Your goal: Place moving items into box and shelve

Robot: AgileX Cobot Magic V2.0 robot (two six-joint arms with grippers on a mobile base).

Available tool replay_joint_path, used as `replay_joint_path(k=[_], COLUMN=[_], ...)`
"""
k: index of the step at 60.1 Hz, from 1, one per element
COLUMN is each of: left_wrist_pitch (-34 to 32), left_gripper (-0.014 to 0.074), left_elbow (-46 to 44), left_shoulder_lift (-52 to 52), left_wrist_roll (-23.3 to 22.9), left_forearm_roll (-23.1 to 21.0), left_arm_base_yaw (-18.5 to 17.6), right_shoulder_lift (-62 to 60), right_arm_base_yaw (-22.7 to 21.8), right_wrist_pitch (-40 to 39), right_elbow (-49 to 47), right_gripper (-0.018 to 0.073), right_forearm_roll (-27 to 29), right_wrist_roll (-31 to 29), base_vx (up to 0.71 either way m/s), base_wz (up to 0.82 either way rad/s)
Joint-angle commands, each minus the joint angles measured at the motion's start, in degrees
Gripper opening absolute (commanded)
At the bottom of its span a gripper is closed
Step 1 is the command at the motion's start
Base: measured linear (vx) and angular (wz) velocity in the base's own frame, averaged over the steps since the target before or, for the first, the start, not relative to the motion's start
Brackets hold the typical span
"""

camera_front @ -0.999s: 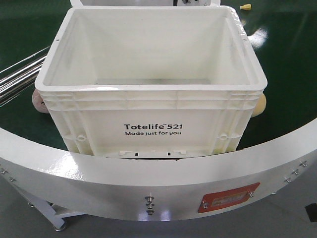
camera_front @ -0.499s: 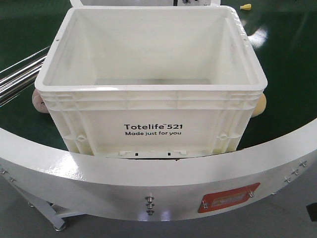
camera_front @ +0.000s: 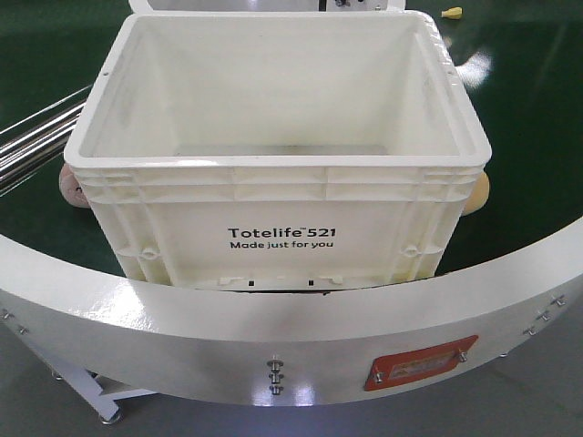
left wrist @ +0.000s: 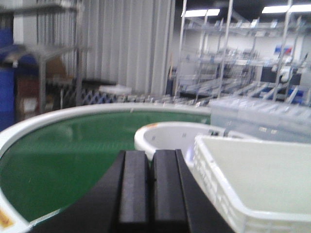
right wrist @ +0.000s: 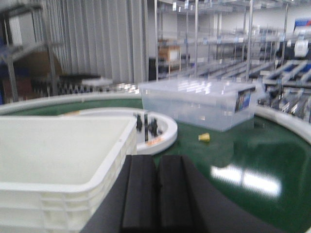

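Green turntable belt [camera_front: 55, 64] inside a white curved rim [camera_front: 273, 332], warehouse racking behind. The box [camera_front: 282, 237] sits centre in the front view, upright, open top, print facing the camera. The brownish-pink lump [camera_front: 69, 182] is on the belt at 9 o'clock of the box, tight against its wall. The pale yellow-orange lump [camera_front: 479, 193] is at 3 o'clock, same, half hidden by the rim ribs. Both are outside the box. A small yellow piece [camera_front: 451, 13] lies at 1 o'clock, well apart. Left gripper [left wrist: 149, 189]: pads pressed together, holding nothing, box wall at its 3 o'clock. Right gripper [right wrist: 156, 194]: also closed and empty, box at its 9 o'clock, clear tote [right wrist: 199, 104] at 12. Wrist views are blurred.
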Motion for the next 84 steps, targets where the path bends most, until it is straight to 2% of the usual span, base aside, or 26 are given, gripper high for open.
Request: replay_joint_path(k=[1, 16, 34, 42, 53, 62, 67, 73, 79, 84], left_wrist_pitch=[4.2, 15.0, 20.7, 21.9, 21.8, 21.6, 21.6, 21.4, 21.4, 21.6], left_gripper=[-0.0013, -0.0013, -0.0013, -0.0013, -0.0013, 0.0008, 0.007, 0.0204, 0.0377, 0.0519], left_elbow=[-6.2, -7.4, -7.4, -7.4, -7.4, -7.4, -7.4, -7.4, -7.4, -7.4], left_shoulder_lift=[5.7, 14.8, 21.3, 21.9, 21.9, 21.9, 21.9, 21.9, 21.9, 21.9], left_wrist_roll=[-0.3, -0.3, -0.3, 3.8, 3.6, 3.5, 3.5, 3.5, 4.2, 7.5], left_forearm_roll=[0.2, 0.2, 0.5, 2.8, 3.1, 3.0, 3.0, 2.8, -0.7, -3.6], left_arm_base_yaw=[-0.1, -0.1, -0.1, -0.1, -0.1, -0.1, -0.1, -0.1, -0.1, -0.9], right_shoulder_lift=[5.7, 18.7, 28.6, 31.0, 33.1, 33.8, 34.1, 35.2, 37.2, 39.3], right_arm_base_yaw=[-0.1, -0.1, -0.1, -0.1, -0.1, -0.1, -0.1, -0.1, -0.1, -0.3], right_wrist_pitch=[1.0, 8.4, 12.3, 12.3, 11.8, 10.8, 10.1, 9.5, 9.6, 8.7], right_elbow=[-5.0, -5.8, -5.8, -5.8, -5.8, -5.8, -5.8, -5.8, -5.9, -6.2], right_gripper=[-0.0015, -0.0015, -0.001, 0.0017, 0.0137, 0.0337, 0.0471, 0.0594, 0.0665, 0.068], right_forearm_roll=[0.0, 0.5, 0.0, 0.0, -0.4, 0.0, 0.0, 0.0, -0.5, -1.8], right_wrist_roll=[-0.8, -0.5, -0.4, 1.7, 2.7, 2.7, 3.2, 5.6, 7.2, 9.0], base_vx=[0.0, 0.0, 0.0, 0.0, 0.0, 0.0, 0.0, 0.0, 0.0, 0.0], base_wz=[0.0, 0.0, 0.0, 0.0, 0.0, 0.0, 0.0, 0.0, 0.0, 0.0])
